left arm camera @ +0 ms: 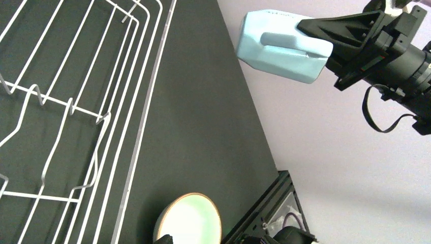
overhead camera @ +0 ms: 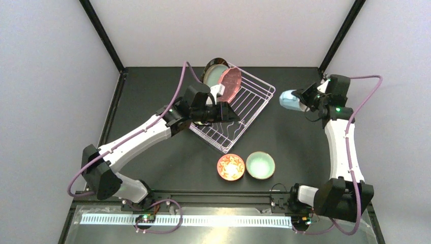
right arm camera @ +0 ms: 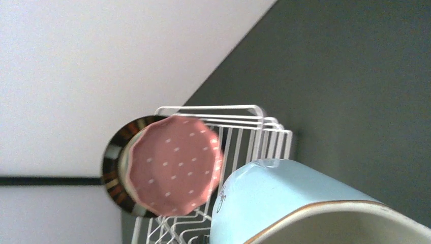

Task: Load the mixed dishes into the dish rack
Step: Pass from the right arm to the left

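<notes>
Fingers [left arm camera: 330, 28] of the right gripper [overhead camera: 301, 98] are clamped on the blue mug [overhead camera: 288, 100], held in the air to the right of the dish rack [overhead camera: 254, 99]; the left gripper [overhead camera: 226, 113] hangs over the rack, spread wide, holding nothing; the red-orange bowl [overhead camera: 231, 167] and mint bowl [overhead camera: 260, 165] sit on the table [overhead camera: 152, 101]

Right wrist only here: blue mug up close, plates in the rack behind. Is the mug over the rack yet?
Observer: No. The right gripper holds the blue mug in the air, right of the dish rack.
Operator: Left arm?
Observer: The left gripper hangs open over the rack's middle.
Operator: What's unloaded?
Observer: The red-orange bowl and mint bowl sit on the table, near the rack's front corner.
</notes>
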Controlling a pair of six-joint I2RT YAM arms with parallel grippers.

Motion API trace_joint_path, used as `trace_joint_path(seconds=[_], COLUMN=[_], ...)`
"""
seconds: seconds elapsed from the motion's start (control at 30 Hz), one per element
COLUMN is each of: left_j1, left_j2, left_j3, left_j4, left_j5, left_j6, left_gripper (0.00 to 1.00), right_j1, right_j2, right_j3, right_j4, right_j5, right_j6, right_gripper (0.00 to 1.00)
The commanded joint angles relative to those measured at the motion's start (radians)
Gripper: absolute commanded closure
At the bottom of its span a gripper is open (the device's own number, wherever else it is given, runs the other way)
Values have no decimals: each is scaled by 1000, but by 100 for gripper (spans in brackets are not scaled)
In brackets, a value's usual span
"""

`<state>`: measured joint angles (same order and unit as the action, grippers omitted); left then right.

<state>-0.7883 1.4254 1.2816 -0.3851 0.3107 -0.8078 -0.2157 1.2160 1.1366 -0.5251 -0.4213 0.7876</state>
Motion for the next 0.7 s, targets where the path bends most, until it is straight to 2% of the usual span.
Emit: trace_joint_path(seconds=[0.0, 0.3, 0.67], left_j1=[26, 128, 189], left_j2=[19, -23, -43], left_j3=[53, 36, 36], left_j4=[10, 65, 209], left_j5=[38, 96, 189], left_j6=[-52, -141, -336], left_gripper=[1, 1, 1], right_j1=[89, 249, 440], right_j2=[-30, -46, -27], right_j3=[63, 55, 38], right_j4=[143, 373, 487], right_j5=[-94, -187, -204], right_j6=[66, 207, 220], right_gripper=[100, 100, 100])
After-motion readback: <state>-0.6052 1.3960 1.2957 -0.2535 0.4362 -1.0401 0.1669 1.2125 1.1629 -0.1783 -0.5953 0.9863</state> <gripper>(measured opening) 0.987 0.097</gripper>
